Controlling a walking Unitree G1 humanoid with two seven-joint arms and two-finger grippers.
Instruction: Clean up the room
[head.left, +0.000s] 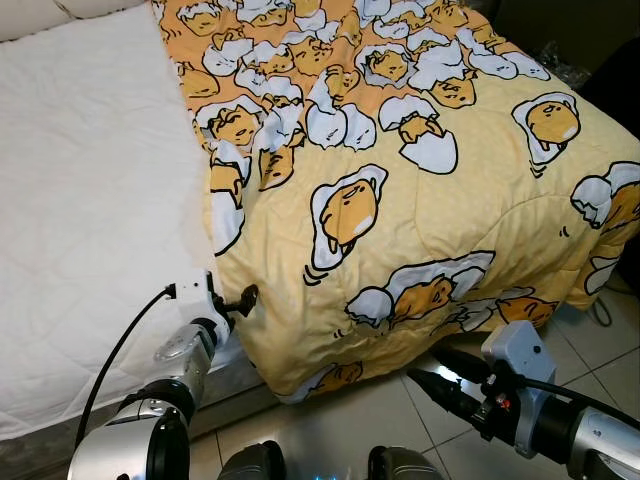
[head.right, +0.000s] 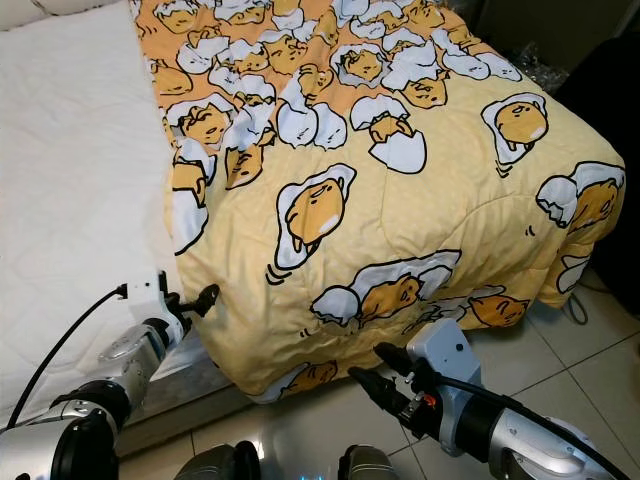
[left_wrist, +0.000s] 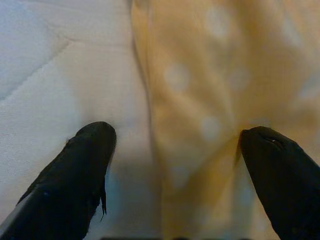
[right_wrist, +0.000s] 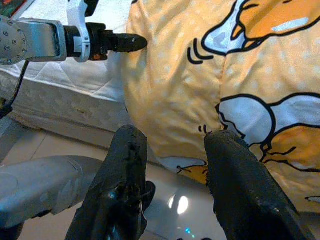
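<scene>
A yellow blanket printed with egg characters covers the right part of a bed; its front corner hangs down toward the floor. The bare white mattress lies to its left. My left gripper is at the mattress's front edge, right against the blanket's left border. In the left wrist view this gripper is open, one finger over the white mattress and one over the yellow fabric. My right gripper hovers high above the floor, open, pointing at the hanging corner without touching it.
Glossy light floor tiles run along the bed's front. A dark object stands behind the bed's far right corner, and a cable lies on the floor at right. The mattress side panel drops to the floor.
</scene>
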